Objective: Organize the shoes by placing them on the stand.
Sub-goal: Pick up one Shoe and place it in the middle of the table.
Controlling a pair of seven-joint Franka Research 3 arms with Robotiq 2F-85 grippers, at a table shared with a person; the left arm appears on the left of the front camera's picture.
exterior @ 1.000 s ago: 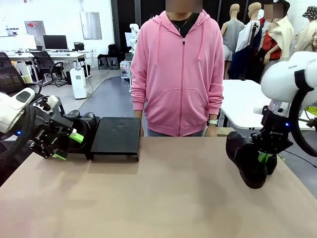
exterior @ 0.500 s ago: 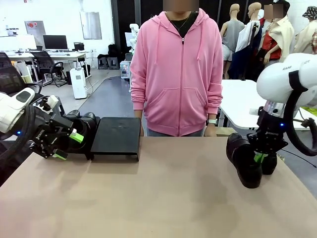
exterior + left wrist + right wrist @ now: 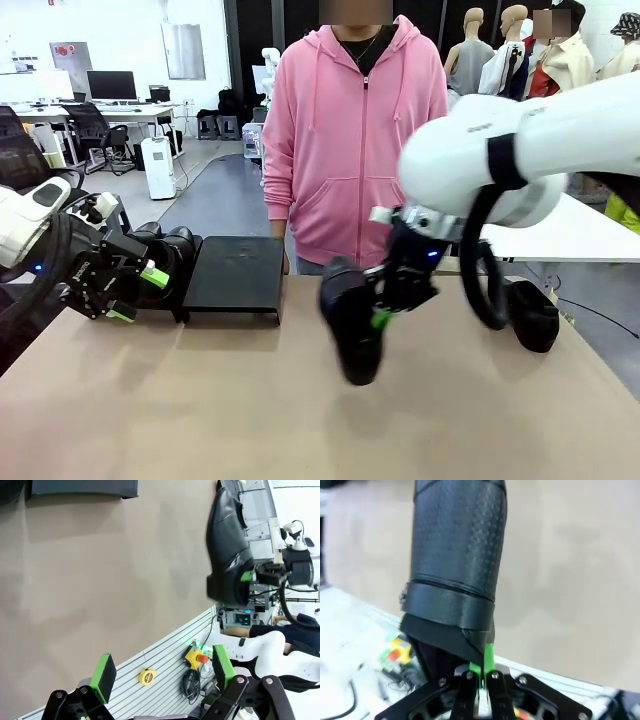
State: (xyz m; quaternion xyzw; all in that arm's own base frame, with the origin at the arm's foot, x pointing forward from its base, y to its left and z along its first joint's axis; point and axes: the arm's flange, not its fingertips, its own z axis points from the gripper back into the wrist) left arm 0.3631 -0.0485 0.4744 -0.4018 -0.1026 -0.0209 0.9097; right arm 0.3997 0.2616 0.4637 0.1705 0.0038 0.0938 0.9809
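Above the desk (image 3: 200, 400) right jaws clamp one shoe (image 3: 350, 325), left jaws gape empty; stand (image 3: 235, 272) sits bare, nothing placed yet

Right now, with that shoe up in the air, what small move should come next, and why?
Probably carry the shoe left to the stand and lower it on: the right gripper is shut on its rim, and the shoe hangs short of the stand, whose top is bare.
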